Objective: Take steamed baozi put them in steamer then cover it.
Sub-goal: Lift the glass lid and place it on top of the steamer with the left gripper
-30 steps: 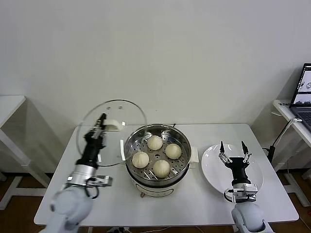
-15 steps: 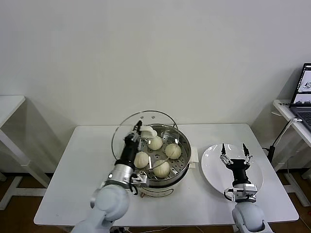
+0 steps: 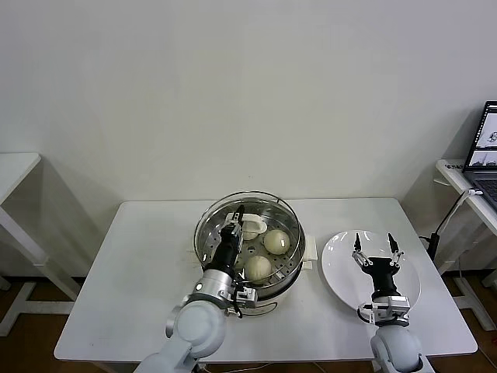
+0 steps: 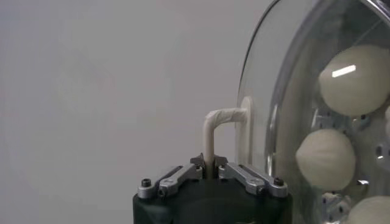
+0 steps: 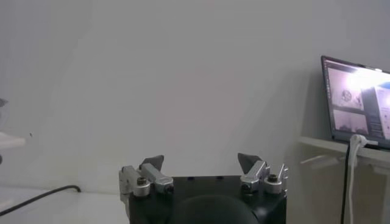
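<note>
The steamer (image 3: 250,247) stands in the middle of the bench (image 3: 140,256) with the buns (image 3: 278,242) on its holed tray; two show plainly in the head view, the others sit behind the left arm. To its right lies a white plate (image 3: 338,272) with no food on it. The left claw (image 3: 235,224) is pinched tight on the cream handle of the glass lid (image 3: 247,208), holding the lid over the pot, roughly level and centred; the left wrist view shows buns through the glass. The right claw (image 3: 377,247) hovers over the plate, pointing forward, its fingers (image 5: 152,163) spread wide and holding nothing. A second ago the lid was held slightly tilted, left of the pot; half a second ago it was tilted at the pot's left rim. The right arm has not moved.
</note>
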`<control>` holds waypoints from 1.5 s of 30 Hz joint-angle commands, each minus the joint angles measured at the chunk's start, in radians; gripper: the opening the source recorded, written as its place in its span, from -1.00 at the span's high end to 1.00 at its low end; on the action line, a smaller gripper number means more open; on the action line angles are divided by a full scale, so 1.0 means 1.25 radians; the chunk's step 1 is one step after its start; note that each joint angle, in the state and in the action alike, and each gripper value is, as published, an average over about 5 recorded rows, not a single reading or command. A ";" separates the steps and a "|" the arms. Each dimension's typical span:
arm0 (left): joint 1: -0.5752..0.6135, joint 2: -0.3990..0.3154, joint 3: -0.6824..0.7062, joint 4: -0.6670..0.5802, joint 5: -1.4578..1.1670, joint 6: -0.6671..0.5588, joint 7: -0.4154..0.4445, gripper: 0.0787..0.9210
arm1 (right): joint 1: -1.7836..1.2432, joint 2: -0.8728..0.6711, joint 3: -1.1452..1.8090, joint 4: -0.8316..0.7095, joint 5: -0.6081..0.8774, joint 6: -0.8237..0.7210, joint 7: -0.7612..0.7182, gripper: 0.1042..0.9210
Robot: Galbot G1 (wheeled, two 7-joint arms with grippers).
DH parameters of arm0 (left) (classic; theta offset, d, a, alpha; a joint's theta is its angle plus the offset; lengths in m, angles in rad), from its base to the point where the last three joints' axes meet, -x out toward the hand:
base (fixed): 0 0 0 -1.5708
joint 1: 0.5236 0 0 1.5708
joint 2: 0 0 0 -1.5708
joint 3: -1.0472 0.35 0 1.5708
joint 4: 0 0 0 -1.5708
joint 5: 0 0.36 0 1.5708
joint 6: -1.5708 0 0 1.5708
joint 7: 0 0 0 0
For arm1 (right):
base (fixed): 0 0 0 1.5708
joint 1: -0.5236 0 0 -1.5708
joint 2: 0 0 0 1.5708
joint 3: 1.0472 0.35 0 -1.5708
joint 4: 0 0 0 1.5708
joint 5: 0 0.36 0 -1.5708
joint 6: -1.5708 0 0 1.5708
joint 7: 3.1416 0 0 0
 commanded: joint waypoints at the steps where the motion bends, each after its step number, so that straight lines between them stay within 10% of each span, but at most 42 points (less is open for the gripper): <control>1: -0.014 -0.017 0.027 0.023 0.038 0.015 0.022 0.72 | 0.003 0.001 -0.002 -0.007 -0.004 -0.001 -0.002 -0.76; 45: -0.006 -0.047 0.017 0.061 0.136 0.007 0.079 0.71 | 0.014 -0.001 -0.004 -0.023 -0.008 0.005 -0.001 -0.76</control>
